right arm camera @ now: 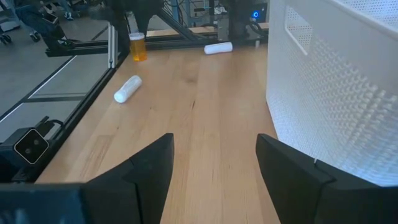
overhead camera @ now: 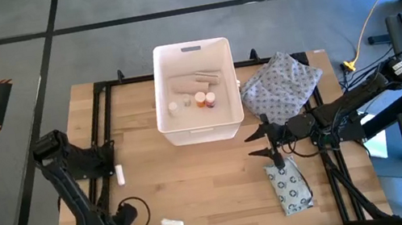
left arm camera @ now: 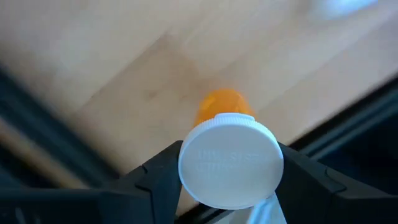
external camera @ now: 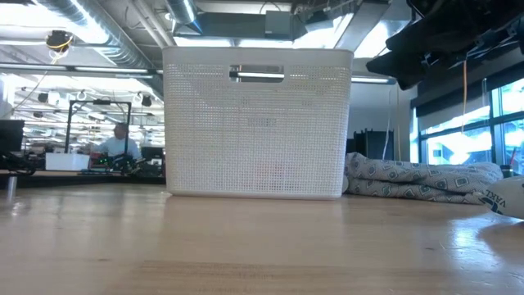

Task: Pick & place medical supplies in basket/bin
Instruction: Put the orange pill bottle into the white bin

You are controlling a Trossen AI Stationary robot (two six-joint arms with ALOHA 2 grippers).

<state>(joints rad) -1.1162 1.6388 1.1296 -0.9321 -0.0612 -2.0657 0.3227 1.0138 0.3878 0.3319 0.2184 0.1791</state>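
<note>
left gripper (left arm camera: 231,180): at the near-left corner of the table (overhead camera: 197,187), jaws down either side of an upright orange pill bottle (left arm camera: 229,155). The white cap sits right between my fingers. Whether the pads actually bite yet, I can't tell.
why this grip: the cap is the widest part, so coming from above and squeezing just under it should keep the bottle from slipping on the lift.
right gripper (right arm camera: 214,168): waiting over the table's right half, fingers apart, nothing in them. It points along the bin's near side, so it's out of my left arm's path.
bin (overhead camera: 189,53): white tub at the far middle of the table. Tan rolls and a few small bottles are already inside.
left to pick: a white vial (overhead camera: 172,224) lying near the front edge, just beside my left arm, and another white vial (overhead camera: 120,174) by the left frame rail. The ring-printed grey packet (overhead camera: 289,186) lies flat near the right gripper.
not mine: the grey dotted cloth bundle (overhead camera: 280,83), touching the bin's right wall.
progress: partway, my guess.
risk: the bottle tips if the grip is off-centre.
</note>
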